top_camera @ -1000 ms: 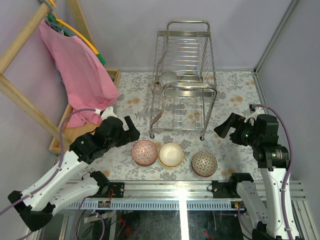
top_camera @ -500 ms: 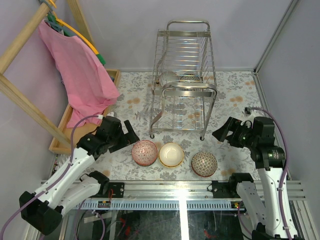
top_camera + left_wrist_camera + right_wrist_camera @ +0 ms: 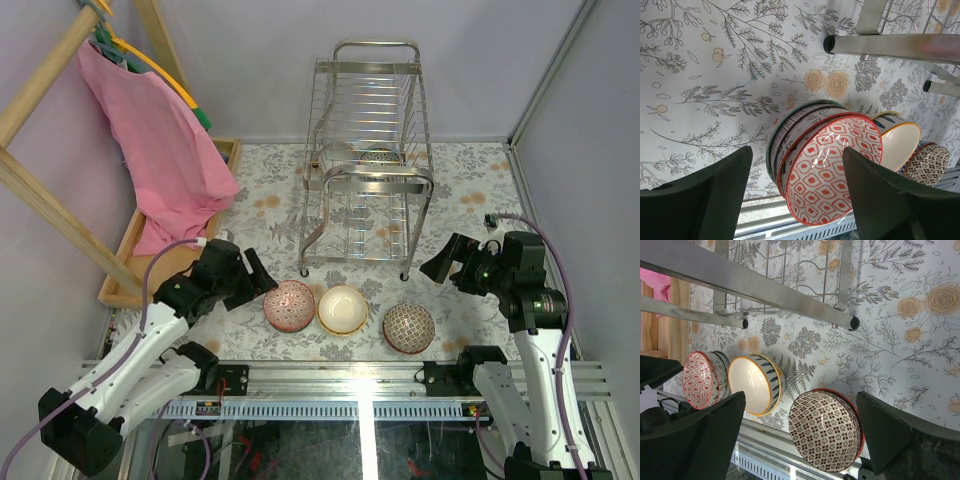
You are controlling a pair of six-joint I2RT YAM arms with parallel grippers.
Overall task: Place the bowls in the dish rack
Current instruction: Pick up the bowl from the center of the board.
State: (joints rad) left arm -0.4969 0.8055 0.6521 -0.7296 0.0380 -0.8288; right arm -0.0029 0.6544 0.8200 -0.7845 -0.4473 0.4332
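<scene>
1. Close to the near edge of the counter (image 3: 470, 195), three bowls sat in a row: a red-and-white bowl (image 3: 289, 305) on the left, a cream bowl (image 3: 342, 309) with a yellow rim just beside it, and a checked bowl (image 3: 408, 328) a little apart on the right.
2. The left wrist view showed the red-and-white bowl nested on top of other bowls.
3. The dish rack (image 3: 368, 120) stood on its legs just behind the row, with a patterned bowl (image 3: 379, 156) low at its back.
4. The left hand (image 3: 260, 274) was open and empty, just beside the left rim of the red-and-white bowl.
5. The right hand (image 3: 437, 266) was spread wide and held nothing; it hung near the rack's front right leg, behind the checked bowl.
6. A pink cloth (image 3: 160, 140) hung from a wooden frame (image 3: 40, 195) over a wooden tray (image 3: 232, 152) at the far left.
</scene>
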